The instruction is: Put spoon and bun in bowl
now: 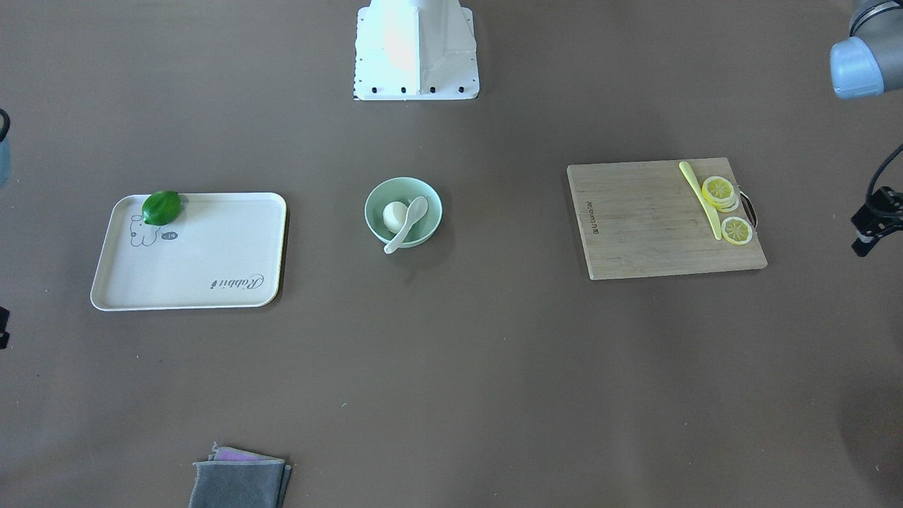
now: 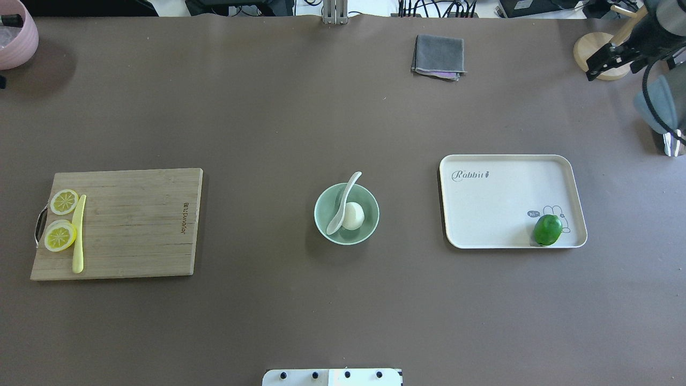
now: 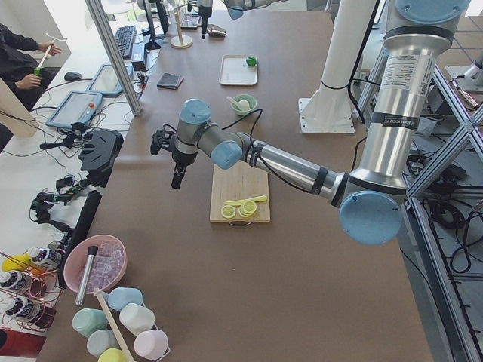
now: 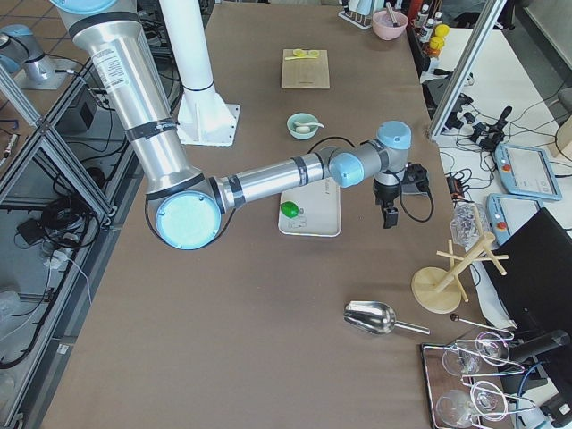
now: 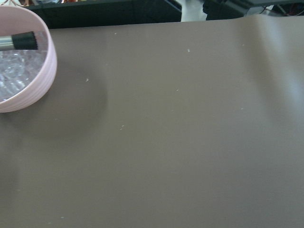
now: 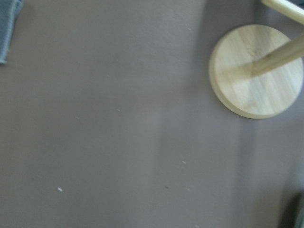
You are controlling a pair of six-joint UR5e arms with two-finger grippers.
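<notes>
Cloth (image 1: 240, 480) at table (image 1: 494, 388) edge; spoon (image 1: 405, 226), bun (image 1: 394, 216) inside bowl (image 1: 432, 197); left fingers (image 1: 861, 245), right fingers (image 2: 594, 69) outboard, spread wide.

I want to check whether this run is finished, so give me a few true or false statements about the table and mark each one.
1. The bun lies inside the bowl. True.
2. The spoon lies on the table beside the bowl. False: its scoop is in the bowl, handle over the rim.
3. The lime sits on the cutting board. False: it is on the tray.
4. The yellow knife lies beside the lemon slices. True.
</notes>
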